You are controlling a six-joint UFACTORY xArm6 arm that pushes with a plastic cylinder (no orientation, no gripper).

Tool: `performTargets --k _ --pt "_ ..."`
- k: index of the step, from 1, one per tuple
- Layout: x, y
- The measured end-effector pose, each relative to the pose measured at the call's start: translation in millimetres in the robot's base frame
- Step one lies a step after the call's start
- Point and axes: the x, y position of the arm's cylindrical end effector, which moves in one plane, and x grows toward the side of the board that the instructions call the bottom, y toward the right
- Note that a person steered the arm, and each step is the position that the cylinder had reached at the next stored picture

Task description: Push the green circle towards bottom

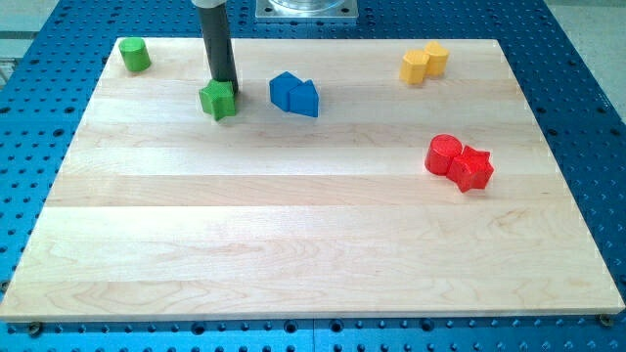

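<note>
The green circle [135, 55] is a short green cylinder at the board's top left corner. My tip [226, 83] is at the lower end of the dark rod, well to the right of the green circle and a little lower. It touches the top edge of a green star-like block [219, 100], which lies just below it. The green circle stands alone, apart from the tip.
Two blue blocks [294, 94] sit together right of the tip. Two yellow blocks [424, 63] touch at the top right. A red cylinder [443, 154] touches a red star [472, 168] at the right. The wooden board [313, 244] lies on a blue perforated table.
</note>
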Motion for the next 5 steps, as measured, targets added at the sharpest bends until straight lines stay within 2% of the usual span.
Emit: performTargets --k 1,2,3,4,5 --pt "-51.8 -7.2" --pt "-91.9 -72.7" --pt "-103.7 -95.9" --pt "-88.1 -136.9" --pt "-46.2 -111.6"
